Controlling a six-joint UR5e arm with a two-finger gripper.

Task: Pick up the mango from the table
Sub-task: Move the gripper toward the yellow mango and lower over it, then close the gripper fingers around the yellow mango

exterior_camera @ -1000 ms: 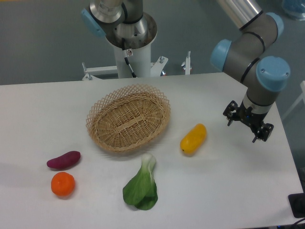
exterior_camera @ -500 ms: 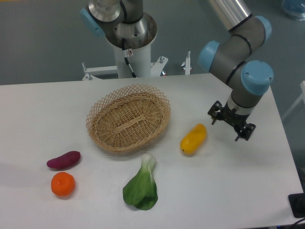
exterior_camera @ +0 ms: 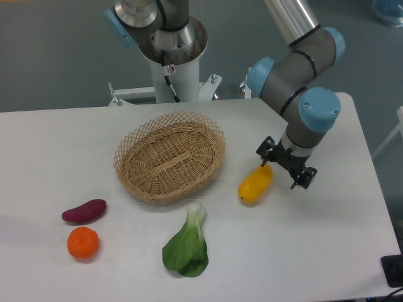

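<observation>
Far off to the left of the jaws, near the front left part of the white tabletop (exterior_camera: 327, 251), a purple sweet potato (exterior_camera: 84, 211) lies on its side, and a round orange tangerine (exterior_camera: 83, 243) sits just in front of it, close but seemingly not touching. Nearer to the jaws, still to their left, an oval wicker basket (exterior_camera: 170, 155) rests on the tabletop with nothing visible inside it. In front of the basket and lower left of the jaws lies a leafy green bok choy (exterior_camera: 187, 246), its pale stalk end pointing toward the basket rim. Just left of the jaws and slightly in front of them lies the mango (exterior_camera: 255, 183), yellow-orange and oblong, flat on the tabletop with its long axis slanting up toward the gripper. The gripper (exterior_camera: 284, 165) hangs at the mango's upper right end; the left finger overlaps the tip of the fruit in this view, though whether it touches it cannot be told. The jaws stand apart, open, with nothing held between them, and the mango is not lifted. Above them the arm's grey links and blue joint caps (exterior_camera: 318, 109) rise toward the top of the frame. Behind the basket, beyond the far edge of the tabletop, stands the robot's metal base column (exterior_camera: 172, 56).
</observation>
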